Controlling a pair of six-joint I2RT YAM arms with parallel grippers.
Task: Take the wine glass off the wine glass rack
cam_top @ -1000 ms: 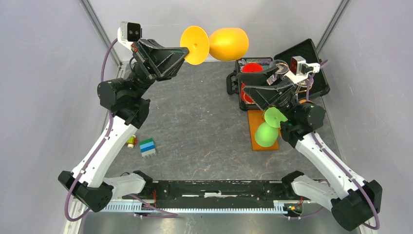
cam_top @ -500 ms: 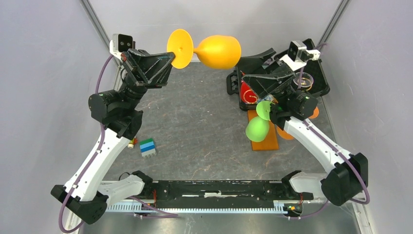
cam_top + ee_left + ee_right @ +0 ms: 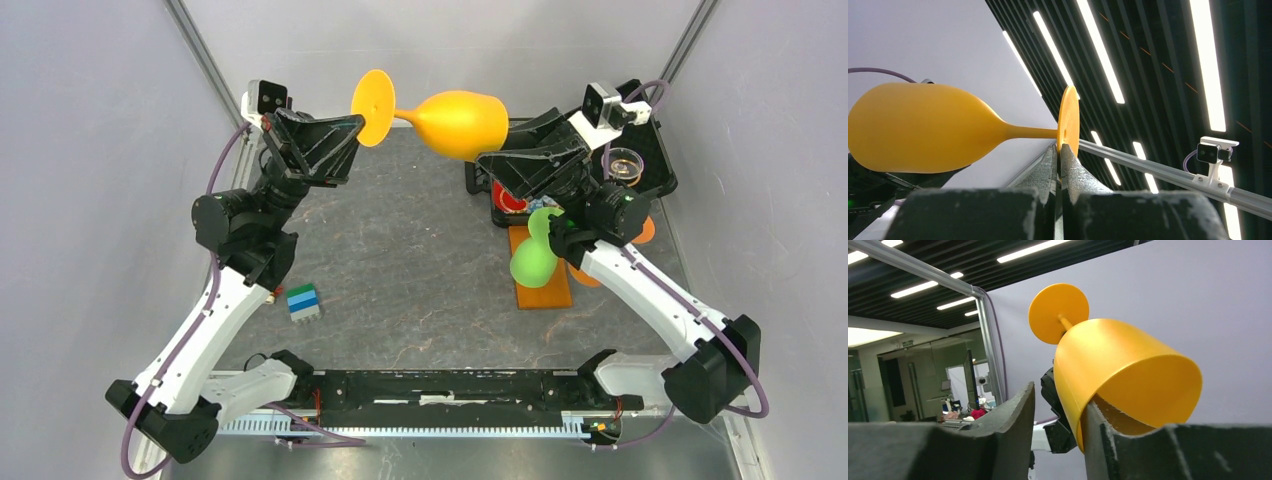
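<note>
An orange wine glass (image 3: pixel 460 122) lies sideways in the air above the back of the table (image 3: pixel 400 250). It is clear of the wine glass rack (image 3: pixel 548 292), whose wooden base sits under the right arm. The left gripper (image 3: pixel 1059 150) is pressed together on the edge of the glass's foot. The right gripper (image 3: pixel 1058 400) is spread, with one finger inside the bowl's mouth and one outside it. Whether either finger touches the wall is hard to judge. A green glass (image 3: pixel 530 262) hangs at the rack.
</note>
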